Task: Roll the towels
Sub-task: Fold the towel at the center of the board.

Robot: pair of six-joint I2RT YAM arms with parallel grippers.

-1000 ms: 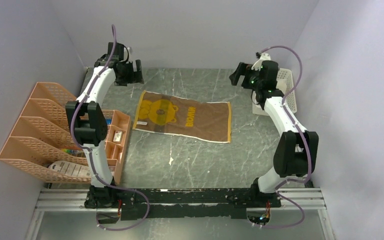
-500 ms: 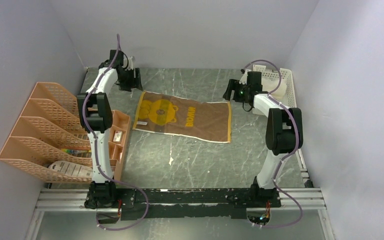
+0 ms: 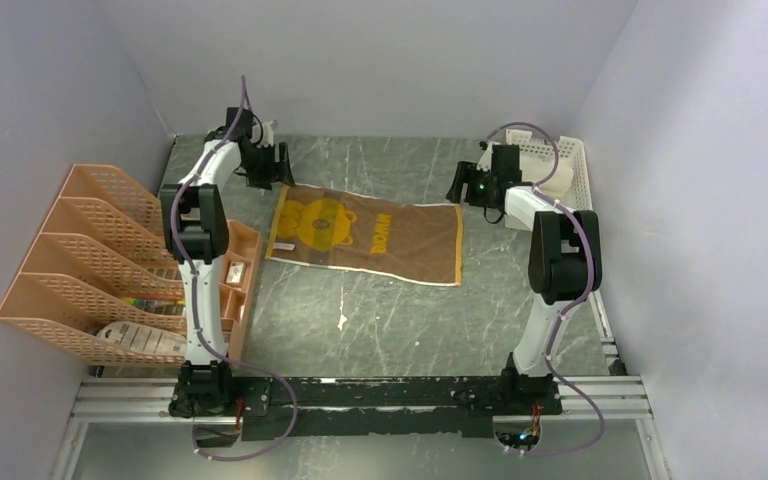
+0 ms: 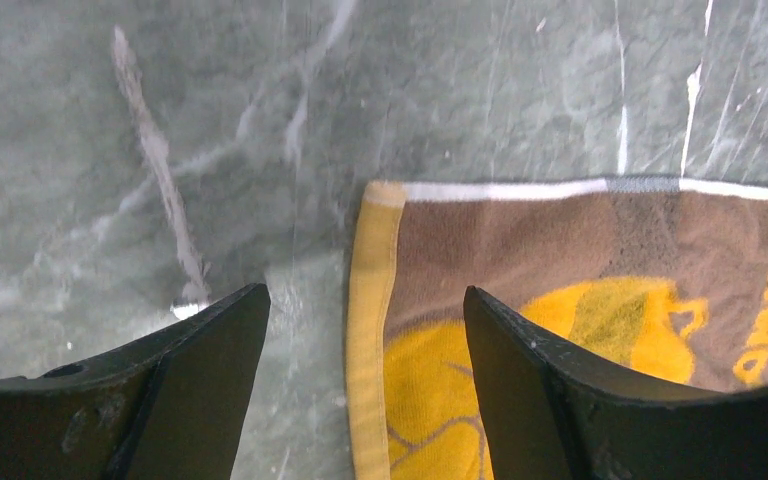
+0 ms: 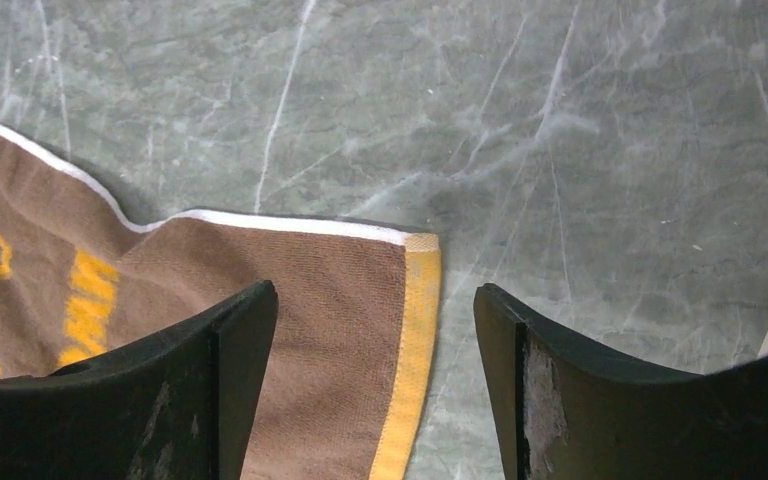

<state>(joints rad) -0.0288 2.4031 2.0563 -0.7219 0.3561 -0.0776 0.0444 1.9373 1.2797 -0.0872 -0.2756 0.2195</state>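
Note:
The brown towel [image 3: 365, 233] with mustard-yellow patches lies flat and unrolled mid-table. My left gripper [image 3: 272, 166] is open over its far left corner. In the left wrist view the towel's yellow hem [image 4: 368, 300] runs between the open fingers of the gripper [image 4: 362, 292]. My right gripper [image 3: 465, 186] is open over the far right corner. In the right wrist view the towel [image 5: 300, 290] and its yellow edge sit between the open fingers of the gripper [image 5: 372, 288]. Neither gripper holds anything. A cream-white lump [image 3: 558, 180] shows in the basket; I cannot tell whether it is the cream-white towel.
A white slotted basket [image 3: 582, 165] stands at the back right by the wall. An orange mesh file rack [image 3: 80, 260] and a small orange tray [image 3: 238, 262] with bits in it stand along the left side. Walls close in on three sides.
Both arms have stretched out and lowered their grippers onto the towel's far corners: the left moved right and down, the right moved left and down. The towel has not moved.

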